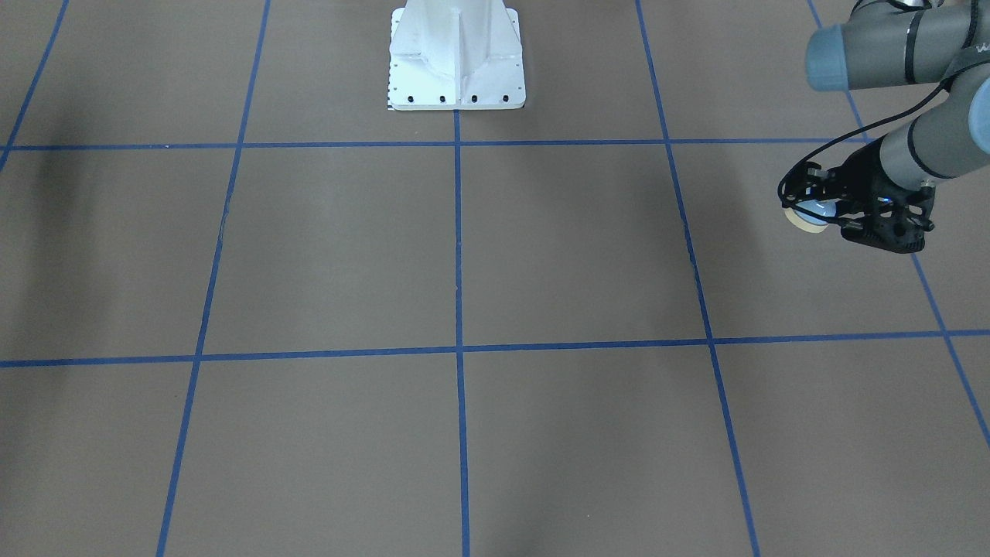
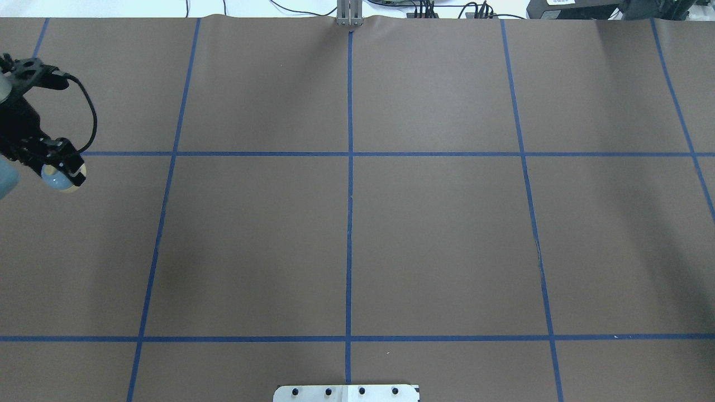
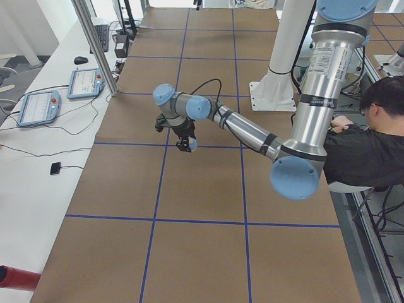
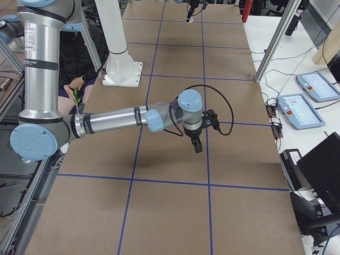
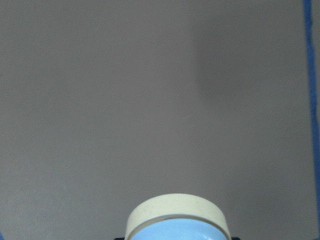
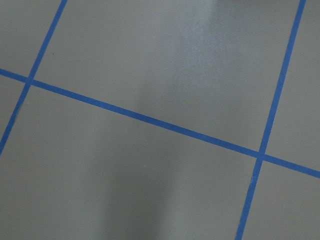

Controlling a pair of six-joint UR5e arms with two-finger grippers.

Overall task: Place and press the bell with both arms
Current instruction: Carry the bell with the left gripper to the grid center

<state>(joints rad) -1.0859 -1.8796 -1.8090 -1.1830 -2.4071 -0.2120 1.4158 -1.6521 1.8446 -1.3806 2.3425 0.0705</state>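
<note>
My left gripper (image 1: 826, 210) is shut on the bell (image 1: 809, 213), a light-blue dome with a cream base ring. It holds the bell roughly upright above the brown table, near the table's left end. The overhead view shows the gripper (image 2: 62, 169) with the bell (image 2: 57, 180) at its tip. The left wrist view shows the bell's dome and cream ring (image 5: 176, 216) at the bottom edge, over bare brown surface. My right gripper (image 4: 197, 147) shows only in the exterior right view and at the top edge of the left one, hanging over a blue line; I cannot tell whether it is open or shut.
The white pedestal base (image 1: 456, 66) stands at the robot's edge of the table (image 2: 346, 393). Blue tape lines (image 2: 350, 167) divide the brown surface into squares. A seated person (image 3: 356, 148) is beside the robot. Tablets (image 3: 38, 106) lie on the side bench.
</note>
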